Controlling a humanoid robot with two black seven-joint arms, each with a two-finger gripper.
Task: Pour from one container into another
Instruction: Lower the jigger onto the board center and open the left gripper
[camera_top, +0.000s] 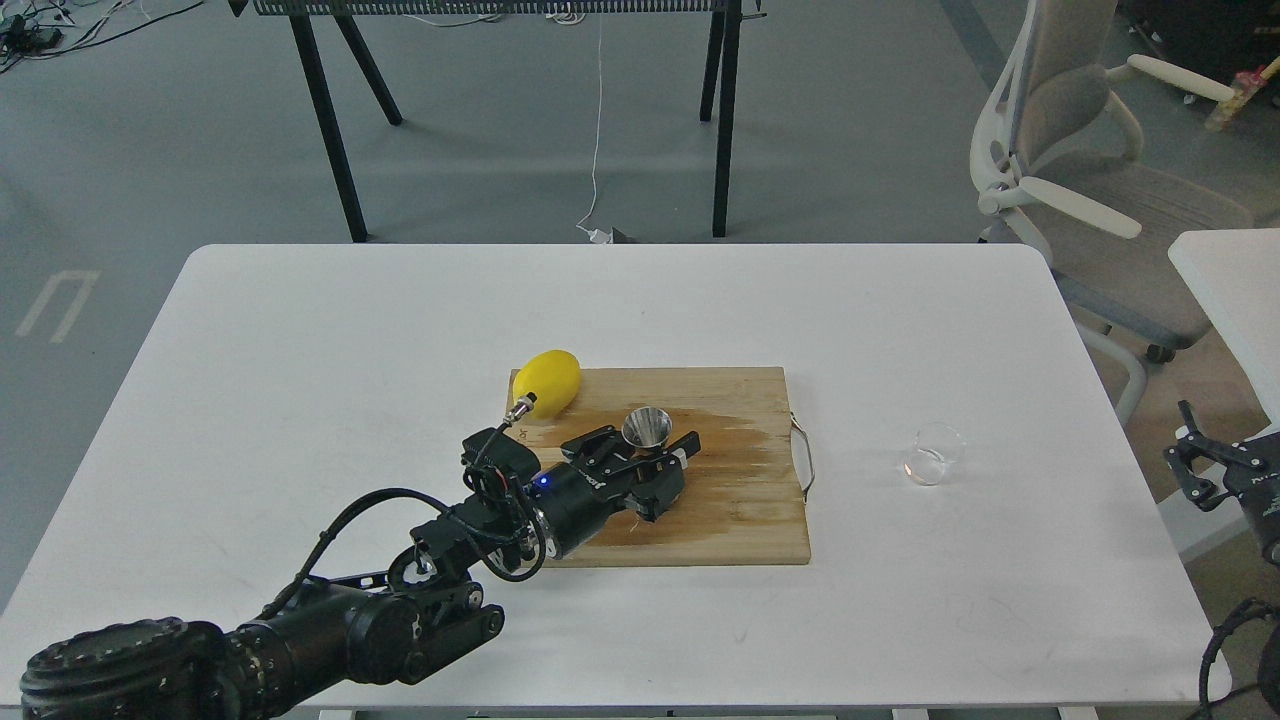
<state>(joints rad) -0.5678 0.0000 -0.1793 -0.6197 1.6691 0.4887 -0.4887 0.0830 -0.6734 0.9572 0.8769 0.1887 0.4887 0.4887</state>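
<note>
The steel jigger (647, 427) stands upright on the wooden cutting board (740, 500), its open cone facing up. My left gripper (648, 452) reaches in from the lower left, its fingers on either side of the jigger's waist and opening to let it go. The small clear glass cup (933, 455) rests on the white table to the right of the board, far from the left gripper. At the right edge of the view, beyond the table's edge, my right gripper (1190, 450) is open and holds nothing.
A yellow lemon (548, 381) lies at the board's far left corner, just behind my left wrist. The board has a wet dark patch (735, 450) and a metal handle (805, 455) on its right side. An office chair (1090, 190) stands at the back right.
</note>
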